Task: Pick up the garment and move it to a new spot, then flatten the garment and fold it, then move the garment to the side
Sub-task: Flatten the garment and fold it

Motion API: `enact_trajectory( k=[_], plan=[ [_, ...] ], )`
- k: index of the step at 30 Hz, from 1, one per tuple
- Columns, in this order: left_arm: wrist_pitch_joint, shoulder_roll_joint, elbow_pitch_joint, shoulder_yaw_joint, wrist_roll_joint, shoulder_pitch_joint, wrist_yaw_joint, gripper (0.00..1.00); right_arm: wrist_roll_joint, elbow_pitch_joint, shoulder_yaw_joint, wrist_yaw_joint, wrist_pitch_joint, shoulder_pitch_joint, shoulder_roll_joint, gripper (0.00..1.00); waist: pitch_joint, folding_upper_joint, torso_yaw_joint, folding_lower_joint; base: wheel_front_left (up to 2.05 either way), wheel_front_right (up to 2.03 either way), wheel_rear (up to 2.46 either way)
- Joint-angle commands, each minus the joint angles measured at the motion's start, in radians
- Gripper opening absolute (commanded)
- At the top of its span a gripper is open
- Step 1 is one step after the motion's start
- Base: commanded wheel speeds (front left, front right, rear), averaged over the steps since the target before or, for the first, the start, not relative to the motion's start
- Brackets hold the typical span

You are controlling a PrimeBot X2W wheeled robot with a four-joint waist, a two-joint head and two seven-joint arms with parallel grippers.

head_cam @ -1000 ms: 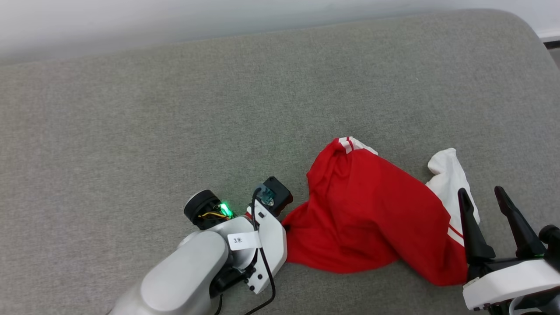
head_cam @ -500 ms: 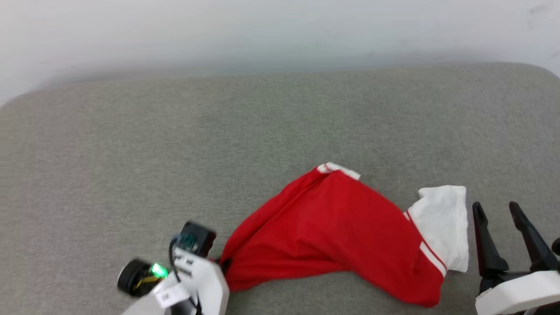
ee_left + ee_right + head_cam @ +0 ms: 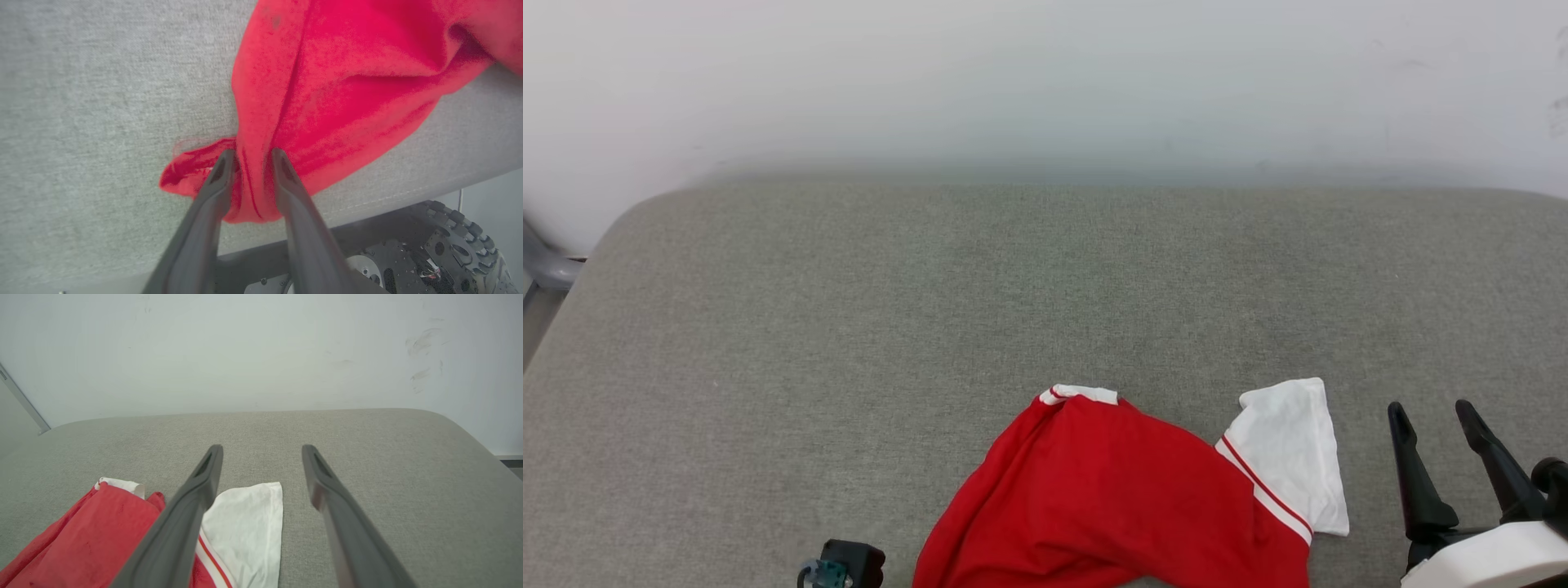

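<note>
From the head view I see the garment (image 3: 1119, 498) lying bunched low on the grey padded surface (image 3: 849, 327), right of centre and running off the bottom edge. Its white sleeve end (image 3: 1290, 441), with red-and-white stripe trim, points toward my right gripper (image 3: 1431, 406). That gripper hovers just beside the sleeve with its fingers spread and nothing between them. A dark block of the left wrist (image 3: 849, 562) pokes in at the bottom edge, left of the red cloth. A pale wall (image 3: 1045, 82) rises behind the surface.

The left wrist view gives me what the head view cuts off. The left gripper (image 3: 253, 153) has a ridge of the garment (image 3: 347, 81) between its two fingers, and the cloth touches both. I cannot tell whether they are squeezing it or only straddling it. This is right at the near edge of the surface (image 3: 102, 102), and under that edge I see a studded wheel (image 3: 461, 241) on dark metalwork.

The right wrist view confirms the right gripper (image 3: 262, 448) is wide apart and empty, above the surface (image 3: 388, 477). The sleeve end (image 3: 249, 522) lies flat below its left finger, and the garment (image 3: 94, 539) fills the lower left corner. Here I see more clearly the dark scuff marks (image 3: 421, 343) on the wall (image 3: 245, 355).
</note>
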Motion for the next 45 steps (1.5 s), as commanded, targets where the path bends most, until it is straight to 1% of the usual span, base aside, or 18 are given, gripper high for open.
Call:
enact_trajectory(
  k=[1,5,9,12,15,18,21,22,26,27,32,33,34,35,36,38,41,45],
  plan=[
    [-0.011,-0.001,-0.011,0.003,0.008,-0.01,0.006,1.0,-0.003,-0.005,0.001,-0.001,0.003,0.01,0.001,1.0,-0.007,0.0,0.003,0.0002,0.0,0.0,0.0],
    [-0.084,-0.006,-0.049,0.021,0.053,-0.059,0.006,1.0,-0.01,-0.011,0.006,-0.001,0.013,0.017,0.001,1.0,-0.014,0.0,0.002,0.0002,0.0,0.0,0.0],
    [-0.176,-0.025,-0.077,0.044,0.097,-0.13,-0.003,1.0,-0.008,-0.019,0.007,-0.001,0.017,0.012,0.001,1.0,-0.011,0.0,-0.004,0.0002,0.0,0.0,0.0],
    [-0.22,-0.041,-0.074,0.052,0.121,-0.198,-0.02,1.0,-0.006,-0.025,0.01,-0.001,0.021,0.002,0.001,1.0,0.004,0.0,-0.013,0.0002,0.0,0.0,0.0],
    [-0.223,-0.062,-0.054,0.049,0.13,-0.279,-0.046,1.0,-0.005,-0.03,0.015,-0.001,0.024,-0.015,0.001,1.0,0.033,0.0,-0.027,0.0002,0.0,0.0,0.0],
    [-0.197,-0.073,-0.023,0.039,0.127,-0.361,-0.083,1.0,-0.004,-0.033,0.022,-0.001,0.024,-0.032,0.001,1.0,0.073,0.0,-0.05,0.0002,0.0,0.0,0.0],
    [-0.13,-0.07,0.02,0.015,0.117,-0.434,-0.132,1.0,-0.002,-0.03,0.027,-0.001,0.021,-0.052,0.001,1.0,0.12,0.0,-0.076,0.0002,0.0,0.0,0.0],
    [-0.13,-0.07,0.02,0.015,0.117,-0.434,-0.132,1.0,-0.002,-0.03,0.027,-0.001,0.021,-0.052,0.001,1.0,0.12,0.0,-0.076,0.0002,0.0,0.0,0.0],
    [-0.005,-0.055,0.083,-0.022,0.093,-0.511,-0.2,1.0,0.008,-0.018,0.027,-0.001,0.008,-0.068,0.001,1.0,0.172,0.0,-0.106,0.0002,0.0,0.0,0.0],
    [0.088,-0.049,0.119,-0.048,0.068,-0.549,-0.236,1.0,0.014,-0.003,0.028,-0.001,-0.003,-0.083,0.001,1.0,0.202,0.0,-0.126,0.0002,0.0,0.0,0.0],
    [0.174,-0.047,0.174,-0.077,0.045,-0.586,-0.276,1.0,0.024,0.022,0.03,-0.001,-0.027,-0.103,0.001,1.0,0.229,0.0,-0.145,0.0002,0.0,0.0,0.0],
    [0.191,-0.048,0.184,-0.082,0.035,-0.59,-0.286,0.92,0.027,0.028,0.03,-0.001,-0.03,-0.105,0.001,1.0,0.231,0.0,-0.147,0.0002,0.0,0.0,0.0],
    [0.196,-0.051,0.188,-0.082,0.028,-0.597,-0.293,0.42,0.03,0.034,0.029,-0.001,-0.033,-0.106,0.001,1.0,0.232,0.0,-0.149,0.0002,0.0,0.0,0.0],
    [0.192,-0.051,0.191,-0.084,0.03,-0.607,-0.299,0.11,0.031,0.038,0.029,-0.001,-0.035,-0.108,0.001,1.0,0.232,0.0,-0.15,0.0002,0.0,0.0,0.0],
    [0.189,-0.052,0.195,-0.086,0.032,-0.612,-0.303,0.0,0.03,0.041,0.029,-0.001,-0.036,-0.11,0.001,1.0,0.231,0.0,-0.151,0.0002,0.0,0.0,0.0],
    [0.163,-0.056,0.196,-0.088,0.048,-0.622,-0.308,0.0,0.031,0.049,0.024,-0.001,-0.041,-0.111,0.001,1.0,0.225,0.0,-0.148,0.0002,0.0,0.0,0.0],
    [0.094,-0.06,0.189,-0.076,0.074,-0.634,-0.296,0.0,0.028,0.058,0.017,-0.001,-0.041,-0.109,0.001,1.0,0.208,0.0,-0.137,0.0002,0.0,0.0,0.0],
    [-0.001,-0.064,0.166,-0.039,0.091,-0.615,-0.253,0.0,0.031,0.064,0.005,-0.001,-0.037,-0.099,0.001,1.0,0.179,0.0,-0.114,0.0002,0.0,0.0,0.0]
  ],
)
